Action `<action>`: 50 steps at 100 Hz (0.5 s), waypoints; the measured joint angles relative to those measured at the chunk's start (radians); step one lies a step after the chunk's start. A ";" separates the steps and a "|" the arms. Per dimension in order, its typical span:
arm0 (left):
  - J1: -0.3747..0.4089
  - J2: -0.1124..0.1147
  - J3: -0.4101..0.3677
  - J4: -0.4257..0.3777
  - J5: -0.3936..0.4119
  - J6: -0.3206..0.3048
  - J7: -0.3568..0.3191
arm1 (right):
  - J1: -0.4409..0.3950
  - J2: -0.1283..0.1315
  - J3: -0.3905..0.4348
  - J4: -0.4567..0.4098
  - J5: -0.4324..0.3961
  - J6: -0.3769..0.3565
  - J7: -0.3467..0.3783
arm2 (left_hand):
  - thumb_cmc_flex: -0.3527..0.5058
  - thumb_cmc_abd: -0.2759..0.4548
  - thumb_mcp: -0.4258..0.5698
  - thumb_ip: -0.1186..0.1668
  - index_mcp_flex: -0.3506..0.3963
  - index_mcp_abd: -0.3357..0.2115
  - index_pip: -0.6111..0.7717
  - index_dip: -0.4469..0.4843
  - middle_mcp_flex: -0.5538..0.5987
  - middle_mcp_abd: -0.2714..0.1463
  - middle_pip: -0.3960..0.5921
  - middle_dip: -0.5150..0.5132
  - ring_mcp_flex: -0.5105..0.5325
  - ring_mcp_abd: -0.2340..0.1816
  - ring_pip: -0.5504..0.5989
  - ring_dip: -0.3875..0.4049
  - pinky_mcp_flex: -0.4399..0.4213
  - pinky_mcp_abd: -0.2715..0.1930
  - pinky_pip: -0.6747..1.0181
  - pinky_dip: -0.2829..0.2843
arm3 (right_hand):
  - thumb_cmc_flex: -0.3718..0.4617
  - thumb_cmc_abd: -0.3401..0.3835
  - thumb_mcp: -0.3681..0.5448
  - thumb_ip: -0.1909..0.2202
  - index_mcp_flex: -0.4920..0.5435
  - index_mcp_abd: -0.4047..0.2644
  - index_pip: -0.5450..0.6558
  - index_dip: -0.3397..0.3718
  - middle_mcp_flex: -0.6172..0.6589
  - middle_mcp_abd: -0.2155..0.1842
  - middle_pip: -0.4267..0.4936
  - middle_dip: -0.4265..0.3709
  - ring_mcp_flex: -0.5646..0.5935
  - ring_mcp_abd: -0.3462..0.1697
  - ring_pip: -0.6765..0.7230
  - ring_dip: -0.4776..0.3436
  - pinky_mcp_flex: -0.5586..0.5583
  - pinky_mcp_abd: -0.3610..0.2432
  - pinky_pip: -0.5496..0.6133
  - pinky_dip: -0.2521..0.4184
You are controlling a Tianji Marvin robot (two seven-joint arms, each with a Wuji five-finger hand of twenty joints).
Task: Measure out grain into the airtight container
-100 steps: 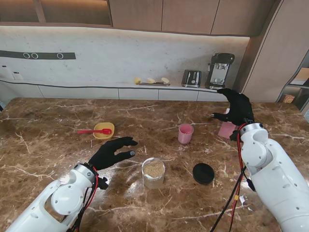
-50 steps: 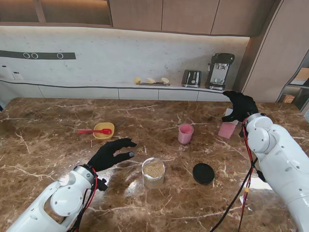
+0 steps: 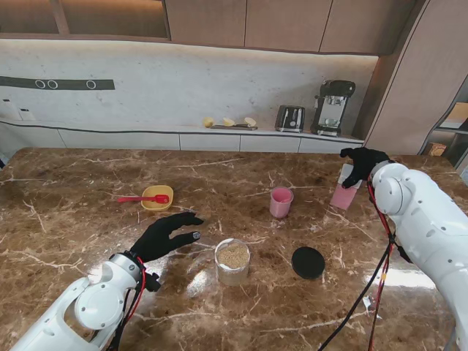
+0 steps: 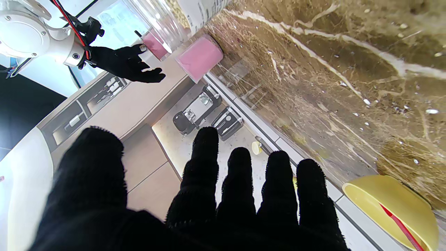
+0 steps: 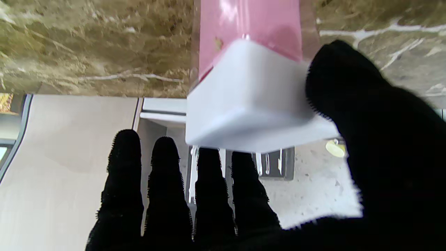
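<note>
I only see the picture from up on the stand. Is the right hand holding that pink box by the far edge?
Observer: No. In the right wrist view the right hand has its four fingers sticking straight out past the pink container, not curled round it.
Operator: What's on top of it? The hand hides part of it.
Observer: A white cap with squared corners. The thumb sits at one side of it.
Operator: Is there anything on the grain jar?
Observer: Yes. The left wrist view shows a printed label on the clear jar.
</note>
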 measured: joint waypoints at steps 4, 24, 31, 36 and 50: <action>0.001 0.000 0.000 0.000 -0.001 0.002 0.000 | 0.006 0.002 -0.009 0.001 0.006 0.008 0.030 | 0.000 0.000 0.000 0.000 0.000 0.000 0.000 0.000 0.000 0.000 0.000 0.000 0.000 0.000 0.000 0.000 0.000 0.000 0.000 0.000 | 0.001 0.000 0.000 0.000 0.023 -0.011 0.022 0.013 0.016 -0.003 -0.002 0.010 0.020 0.000 0.013 0.013 0.029 0.001 0.036 -0.012; 0.003 0.000 -0.001 0.000 -0.003 0.004 -0.001 | 0.024 0.004 -0.045 0.023 0.048 0.046 0.072 | 0.000 0.000 0.000 0.000 0.000 0.000 0.000 0.000 0.000 0.000 0.000 0.000 0.000 0.000 0.000 0.000 0.000 0.000 0.000 0.000 | 0.012 0.004 -0.004 0.000 0.104 -0.088 0.109 0.090 0.118 -0.024 0.056 0.061 0.186 -0.038 0.128 0.132 0.177 0.006 0.221 -0.076; 0.003 0.000 -0.002 0.001 -0.004 0.004 -0.004 | 0.026 0.004 -0.051 0.031 0.061 0.045 0.077 | 0.000 0.000 0.000 0.000 0.000 0.000 0.000 0.000 0.000 0.000 0.000 0.000 0.000 0.000 0.000 0.000 0.000 0.001 0.000 0.000 | 0.020 0.009 -0.006 0.000 0.158 -0.107 0.148 0.115 0.208 -0.038 0.092 0.085 0.270 -0.058 0.193 0.178 0.240 -0.013 0.302 -0.107; 0.003 0.000 -0.002 0.001 -0.005 0.004 -0.006 | 0.029 0.004 -0.058 0.039 0.073 0.043 0.076 | 0.000 0.000 0.000 0.000 0.000 0.000 0.000 0.000 0.000 0.000 0.000 0.000 0.000 0.000 0.000 0.000 0.000 0.001 0.000 0.000 | 0.047 0.011 -0.006 -0.001 0.212 -0.123 0.189 0.135 0.292 -0.046 0.130 0.107 0.342 -0.073 0.253 0.219 0.296 -0.027 0.367 -0.125; 0.002 0.000 -0.001 0.002 -0.007 0.005 -0.008 | 0.035 -0.001 -0.070 0.072 0.104 0.024 0.006 | 0.000 0.000 0.000 0.000 0.000 0.000 0.000 0.000 0.000 0.000 0.000 0.000 0.000 0.000 0.000 0.000 0.000 0.001 0.000 0.000 | 0.063 -0.036 -0.047 -0.006 0.334 -0.123 0.241 0.153 0.435 -0.046 0.165 0.143 0.488 -0.094 0.422 0.290 0.445 -0.060 0.525 -0.176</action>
